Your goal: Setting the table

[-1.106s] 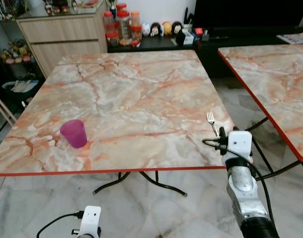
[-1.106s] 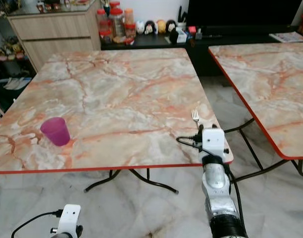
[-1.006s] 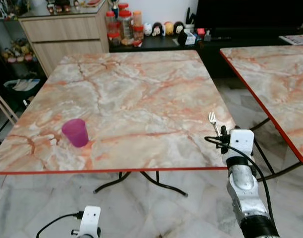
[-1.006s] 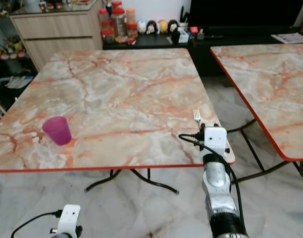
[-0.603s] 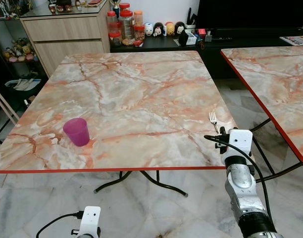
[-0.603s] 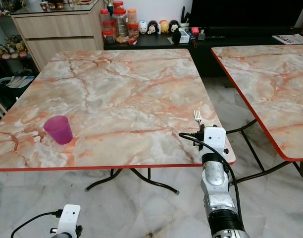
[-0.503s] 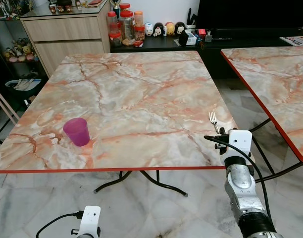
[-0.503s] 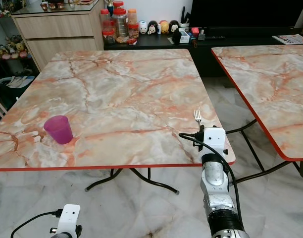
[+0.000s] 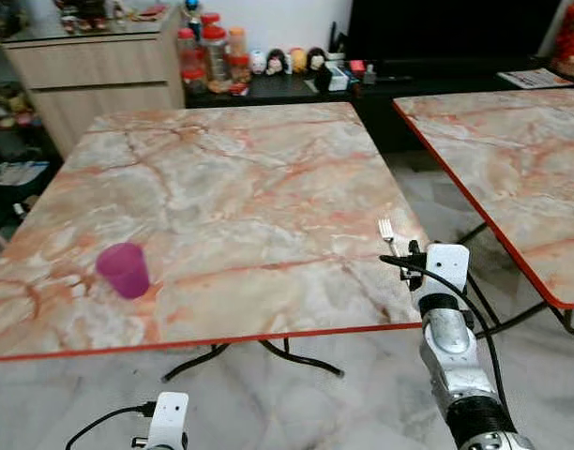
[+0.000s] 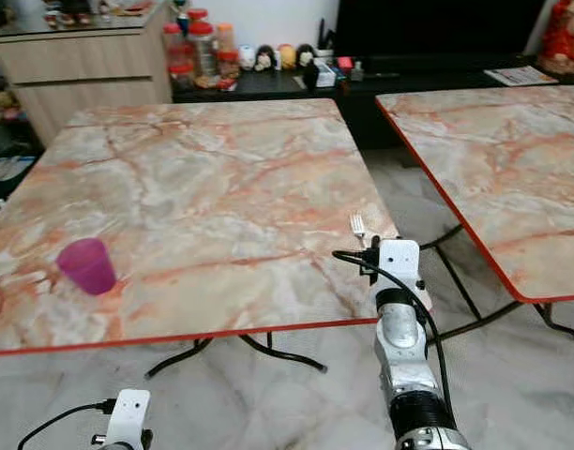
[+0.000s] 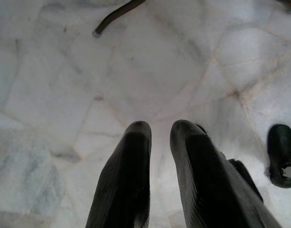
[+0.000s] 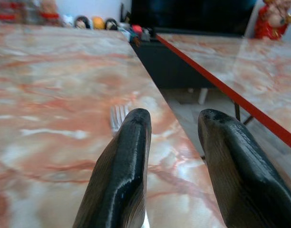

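Two things lie on the marble worktop (image 9: 231,178): a purple cup (image 9: 124,270) standing upright near the front left corner, and a silver fork (image 9: 387,233) flat on the surface close to the right edge, toward the front right corner, tines pointing to the far edge. Cup and fork are well apart, with bare orange-veined marble between them.

At the front right corner the right hand (image 12: 173,118) hovers low over the worktop, by the fork's handle. Its two black fingers (image 12: 124,161) stand apart with an empty gap between them and hold nothing; in the right wrist view the fork's tines show just past the tip of one finger. The white wrist block and its black cable sit over the worktop's red-trimmed front edge, with the silver forearm reaching up from below.

Down by the floor (image 11: 150,76) the left hand (image 11: 159,127) hangs idle, its fingers close together with a thin slit between them and nothing in it.

A second marble worktop (image 9: 512,141) stands to the right across a narrow gap. Behind the far edge are a wooden cabinet (image 9: 99,80) and a dark low shelf with jars (image 9: 210,52) and small figurines (image 9: 287,60).
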Available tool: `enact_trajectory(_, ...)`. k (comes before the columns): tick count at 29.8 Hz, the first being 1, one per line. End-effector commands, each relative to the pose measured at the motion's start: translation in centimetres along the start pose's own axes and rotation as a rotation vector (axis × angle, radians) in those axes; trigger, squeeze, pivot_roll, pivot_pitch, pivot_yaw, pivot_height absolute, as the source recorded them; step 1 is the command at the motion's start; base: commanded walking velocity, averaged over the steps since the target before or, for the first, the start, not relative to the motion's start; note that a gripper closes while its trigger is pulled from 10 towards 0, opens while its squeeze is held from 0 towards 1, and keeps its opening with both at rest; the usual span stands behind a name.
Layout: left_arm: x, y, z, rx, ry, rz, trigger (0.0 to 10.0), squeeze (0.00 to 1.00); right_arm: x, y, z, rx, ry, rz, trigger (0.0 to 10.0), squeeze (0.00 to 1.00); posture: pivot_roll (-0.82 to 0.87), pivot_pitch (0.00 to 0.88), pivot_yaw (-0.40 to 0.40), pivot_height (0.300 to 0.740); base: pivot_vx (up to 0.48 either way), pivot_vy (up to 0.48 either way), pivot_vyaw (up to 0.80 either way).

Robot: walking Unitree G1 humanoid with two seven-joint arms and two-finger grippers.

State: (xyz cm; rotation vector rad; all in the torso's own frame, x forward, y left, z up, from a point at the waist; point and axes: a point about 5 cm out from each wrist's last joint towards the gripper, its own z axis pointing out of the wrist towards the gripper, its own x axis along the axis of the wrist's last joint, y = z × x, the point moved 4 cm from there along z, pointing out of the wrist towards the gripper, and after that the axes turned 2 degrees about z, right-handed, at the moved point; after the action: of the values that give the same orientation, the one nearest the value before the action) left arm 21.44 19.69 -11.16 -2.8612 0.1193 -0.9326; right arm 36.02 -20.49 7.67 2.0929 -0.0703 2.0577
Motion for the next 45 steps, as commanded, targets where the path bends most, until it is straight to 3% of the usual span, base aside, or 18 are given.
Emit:
enact_trajectory(1,-0.5,-0.6,-0.1,0.016,-0.017,0.011,10.0,0.00,0.4,-0.4,0.2,0.008,0.013,0.004,10.0,0.00,-0.06,0.000,0.008,0.740,0.401,0.000,0.00)
enact_trajectory(12,-0.6,-0.5,-0.1,0.015,-0.019,0.005,10.0,0.00,0.2,-0.2,0.2,0.005,0.011,0.005,10.0,0.00,-0.06,0.000,0.009,0.740,0.391,0.000,0.00)
enact_trajectory(26,-0.8,-0.4,-0.1,0.006,-0.018,-0.004,10.0,0.00,0.2,-0.5,0.0,0.016,0.014,0.013,10.0,0.00,-0.06,0.000,0.008,0.740,0.000,0.000,0.00)
enact_trajectory(45,-1.0,-0.4,-0.2,-0.003,-0.025,0.016,10.0,0.00,-1.2,-1.0,-1.5,0.020,-0.024,0.022,10.0,0.00,-0.07,0.000,0.011,0.740,0.000,0.000,0.00)
